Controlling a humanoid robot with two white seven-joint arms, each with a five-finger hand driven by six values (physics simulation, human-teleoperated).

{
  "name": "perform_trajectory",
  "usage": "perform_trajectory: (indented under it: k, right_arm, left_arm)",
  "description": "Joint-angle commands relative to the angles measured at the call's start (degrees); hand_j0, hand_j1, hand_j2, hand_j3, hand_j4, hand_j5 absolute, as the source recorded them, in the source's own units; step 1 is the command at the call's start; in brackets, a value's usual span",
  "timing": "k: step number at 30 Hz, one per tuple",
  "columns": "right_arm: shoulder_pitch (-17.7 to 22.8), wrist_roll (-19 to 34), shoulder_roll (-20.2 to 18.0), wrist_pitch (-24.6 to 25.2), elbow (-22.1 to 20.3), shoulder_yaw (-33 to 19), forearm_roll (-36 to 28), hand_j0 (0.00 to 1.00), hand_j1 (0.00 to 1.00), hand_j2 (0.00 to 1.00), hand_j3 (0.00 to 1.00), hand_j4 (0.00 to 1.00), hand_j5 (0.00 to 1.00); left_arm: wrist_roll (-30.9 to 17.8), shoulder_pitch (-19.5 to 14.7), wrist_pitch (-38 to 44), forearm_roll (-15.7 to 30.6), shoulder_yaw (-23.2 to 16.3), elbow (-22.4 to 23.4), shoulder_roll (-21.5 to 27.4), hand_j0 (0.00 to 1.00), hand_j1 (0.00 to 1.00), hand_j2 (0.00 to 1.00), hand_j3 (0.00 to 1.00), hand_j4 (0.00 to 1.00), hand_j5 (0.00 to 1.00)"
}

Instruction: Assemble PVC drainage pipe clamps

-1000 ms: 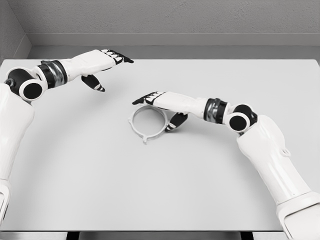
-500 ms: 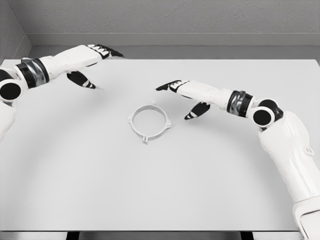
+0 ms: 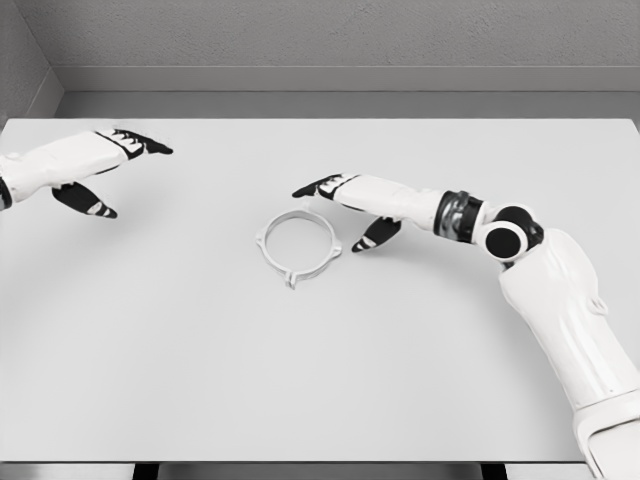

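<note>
A pale grey ring-shaped pipe clamp (image 3: 298, 245) lies flat near the middle of the white table (image 3: 320, 380), with small tabs on its rim. My right hand (image 3: 340, 205) hovers just to the upper right of the ring, fingers stretched out and spread, thumb pointing down beside the rim, holding nothing. My left hand (image 3: 105, 170) is far off at the left edge of the table, fingers extended and empty.
A grey wall (image 3: 340, 40) runs behind the table's far edge. The table's front edge (image 3: 320, 462) lies at the bottom of the view.
My left arm has drawn back toward the left edge of the view. My right hand lifted away from the ring, then came back closer to it. The ring stays in place.
</note>
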Motion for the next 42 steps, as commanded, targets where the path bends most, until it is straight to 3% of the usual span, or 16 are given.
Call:
perform_trajectory:
  k: [1,14,35,42]
  right_arm:
    - [0.00,-0.03,0.49,0.16,-0.01,0.36,-0.41,1.00,1.00,1.00,1.00,1.00,1.00]
    - [-0.18,-0.03,1.54,0.16,0.08,1.24,-0.32,1.00,1.00,1.00,1.00,1.00,1.00]
    - [-0.35,-0.03,2.42,0.16,-0.01,1.76,-0.14,1.00,1.00,1.00,1.00,1.00,1.00]
    - [1.41,-0.03,-0.48,0.16,-5.37,0.89,-0.41,1.00,1.00,1.00,1.00,1.00,1.00]
  left_arm:
    - [0.04,0.00,0.17,0.47,-0.12,-0.12,0.07,1.00,1.00,1.00,1.00,1.00,1.00]
    - [0.04,2.99,0.17,0.47,0.41,-3.19,0.24,1.00,1.00,1.00,1.00,1.00,1.00]
    - [0.04,4.22,0.17,0.47,0.85,-4.77,0.86,1.00,1.00,1.00,1.00,1.00,1.00]
    - [0.04,4.22,0.17,0.47,0.85,-4.86,1.91,1.00,1.00,1.00,1.00,1.00,1.00]
